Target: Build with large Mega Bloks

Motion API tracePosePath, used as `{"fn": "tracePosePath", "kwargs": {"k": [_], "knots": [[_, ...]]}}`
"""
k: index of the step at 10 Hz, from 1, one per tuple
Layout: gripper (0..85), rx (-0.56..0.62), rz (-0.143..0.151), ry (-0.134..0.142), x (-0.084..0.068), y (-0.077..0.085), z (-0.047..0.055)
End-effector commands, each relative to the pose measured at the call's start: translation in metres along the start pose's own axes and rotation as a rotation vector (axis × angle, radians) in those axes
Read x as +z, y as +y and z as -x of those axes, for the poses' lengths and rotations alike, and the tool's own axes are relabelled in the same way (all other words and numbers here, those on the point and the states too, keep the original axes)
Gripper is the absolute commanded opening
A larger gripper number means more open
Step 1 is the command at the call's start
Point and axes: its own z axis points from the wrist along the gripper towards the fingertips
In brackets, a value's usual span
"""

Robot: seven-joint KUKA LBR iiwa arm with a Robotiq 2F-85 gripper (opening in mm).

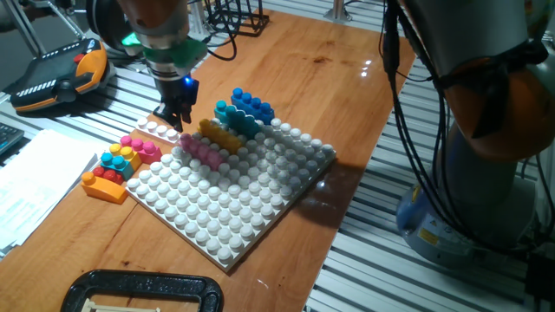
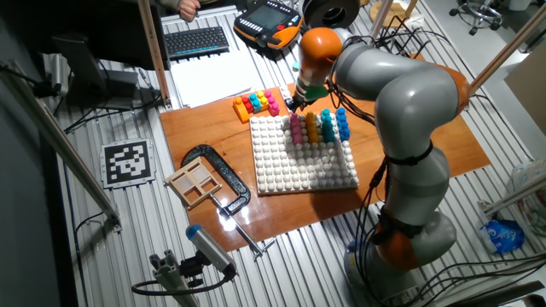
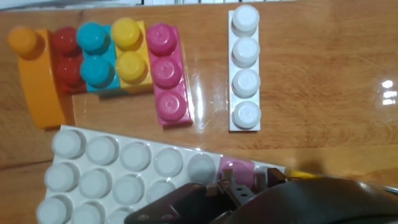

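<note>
The black two-finger gripper (image 1: 176, 117) is hovering at the white studded baseplate's (image 1: 234, 195) 11 o'clock corner; its jaws are part open. The elongated pink plastic brick (image 1: 201, 150) is sitting there, with yellow-orange (image 1: 220, 135), cyan (image 1: 236, 119) and dark blue (image 1: 252, 104) bricks beside it.

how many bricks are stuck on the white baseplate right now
4, side by side along the white baseplate far edge: pink brick, yellow-orange brick, cyan brick, dark blue brick. None appear hidden.

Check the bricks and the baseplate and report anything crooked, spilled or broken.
Nothing looks broken or spilled. Pink, yellow-orange, cyan and dark blue bricks sit side by side on the white baseplate. The loose bricks and white strip lie flat beside it.
</note>
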Motion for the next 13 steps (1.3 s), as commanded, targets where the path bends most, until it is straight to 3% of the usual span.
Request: {"fn": "tracePosePath", "kwargs": {"k": [1, 4, 5, 8, 10, 12, 13], "knots": [[34.0, 0.017, 0.006, 0.003, 0.0, 0.0, 0.0], [34.0, 0.074, 0.014, -0.022, 0.0, 0.0, 0.0], [34.0, 0.081, 0.023, -0.001, 0.0, 0.0, 0.0], [34.0, 0.098, 0.022, -0.024, 0.001, 0.001, 0.003], [34.0, 0.103, 0.007, -0.041, 0.009, 0.003, 0.026], [34.0, 0.093, 0.009, -0.035, 0.011, 0.001, 0.053], [34.0, 0.091, 0.007, -0.044, 0.013, 0.0, 0.063]]}}
